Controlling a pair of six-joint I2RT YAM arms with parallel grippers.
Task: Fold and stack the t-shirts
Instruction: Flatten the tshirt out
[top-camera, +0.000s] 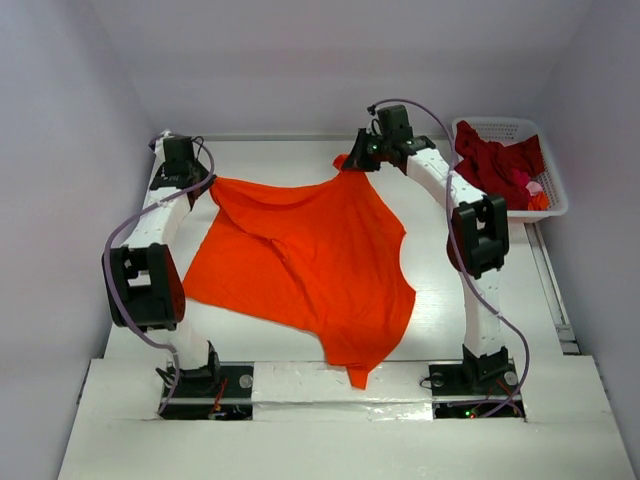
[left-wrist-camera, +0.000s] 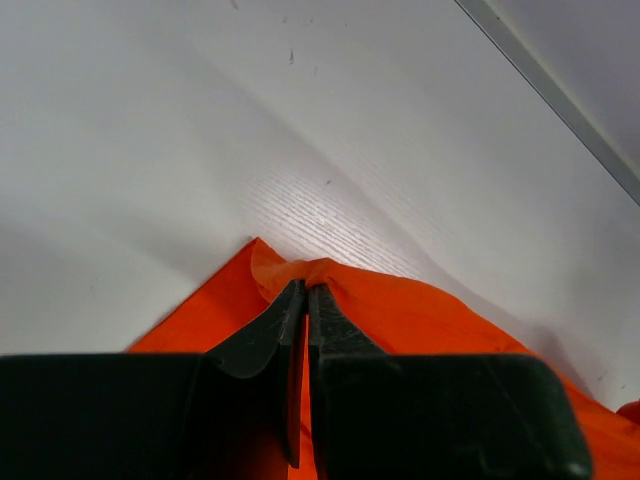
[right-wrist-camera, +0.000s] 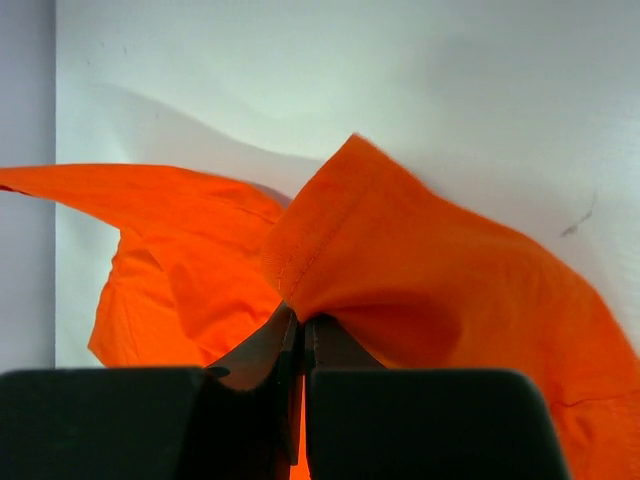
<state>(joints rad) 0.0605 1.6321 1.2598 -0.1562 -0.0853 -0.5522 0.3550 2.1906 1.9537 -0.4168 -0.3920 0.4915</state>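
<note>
Left gripper (left-wrist-camera: 306, 289) clamped on orange t-shirt (top-camera: 300, 250), right gripper (right-wrist-camera: 300, 318) likewise

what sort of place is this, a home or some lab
Probably a robotics lab cell, not a home: a white walled-in table, a left arm and right arm bolted at its edge stretching an orange t-shirt, and a basket of dark red cloth.

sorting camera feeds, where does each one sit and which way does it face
Top external: above and behind the robot, facing down on the table; both arms show, holding the orange t-shirt.
Left wrist: on the left arm, looking along the left gripper, shut on a shirt corner.
Right wrist: likewise along the right gripper, shut on a hem.
Shared: orange t-shirt, white table.
</note>
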